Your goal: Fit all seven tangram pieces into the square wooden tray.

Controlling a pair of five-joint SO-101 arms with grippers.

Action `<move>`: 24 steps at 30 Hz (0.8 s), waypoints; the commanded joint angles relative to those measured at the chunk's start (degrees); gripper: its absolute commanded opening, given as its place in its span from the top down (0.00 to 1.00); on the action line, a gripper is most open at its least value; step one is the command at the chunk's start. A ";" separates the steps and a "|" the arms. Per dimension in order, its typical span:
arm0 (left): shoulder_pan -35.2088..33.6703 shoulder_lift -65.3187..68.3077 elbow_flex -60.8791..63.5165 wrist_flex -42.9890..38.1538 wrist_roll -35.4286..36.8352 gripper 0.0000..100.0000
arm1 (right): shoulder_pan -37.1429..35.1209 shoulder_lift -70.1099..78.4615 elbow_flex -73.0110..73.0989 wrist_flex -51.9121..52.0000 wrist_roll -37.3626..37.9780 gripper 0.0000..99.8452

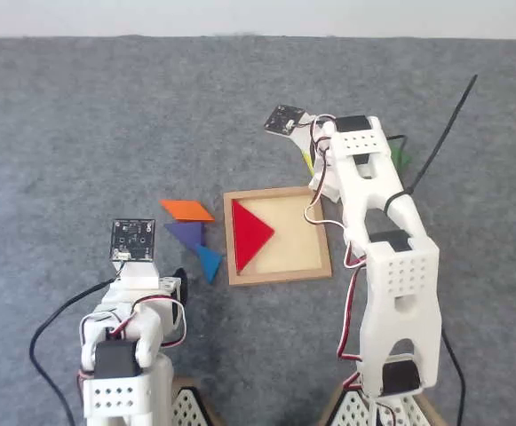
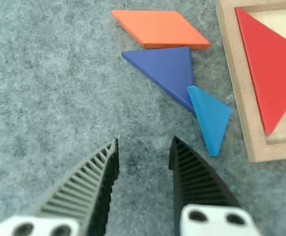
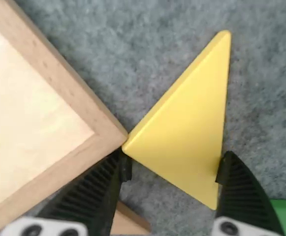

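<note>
Right gripper (image 3: pixel 174 164) is down low, its jaws spread wide, one on either side of the yellow triangle (image 3: pixel 187 128). That piece lies flat on the carpet (image 1: pixel 80 133), one corner right up against the outer corner of the wooden tray (image 3: pixel 59 93). Tight spot on that side. Just past the other finger sits a green piece (image 3: pixel 285 216), with open carpet beyond the triangle's far point.

Over to the left gripper (image 2: pixel 143 162): jaws apart, holding nothing, bare carpet beneath and plenty of room on its outer side. Ahead of it are three pieces in a cluster. The light blue triangle (image 2: pixel 210 115) is nearest, just beside the tray's outer rim. It touches the dark blue triangle (image 2: pixel 167 69), with the orange parallelogram (image 2: pixel 160 28) along that one's far edge.

Inside the tray, the red triangle (image 1: pixel 249 232) has its long edge along the wall nearest that cluster. The rest of the floor is bare wood.
</note>
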 commanded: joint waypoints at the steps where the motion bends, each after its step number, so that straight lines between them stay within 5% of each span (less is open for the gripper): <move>1: 0.18 -1.32 -0.84 0.18 -0.09 0.84 | -0.75 0.75 -5.10 0.40 0.97 0.79; 24: 0.18 -1.32 -0.84 0.18 -0.09 0.84 | -0.13 6.02 -12.13 6.29 8.70 0.85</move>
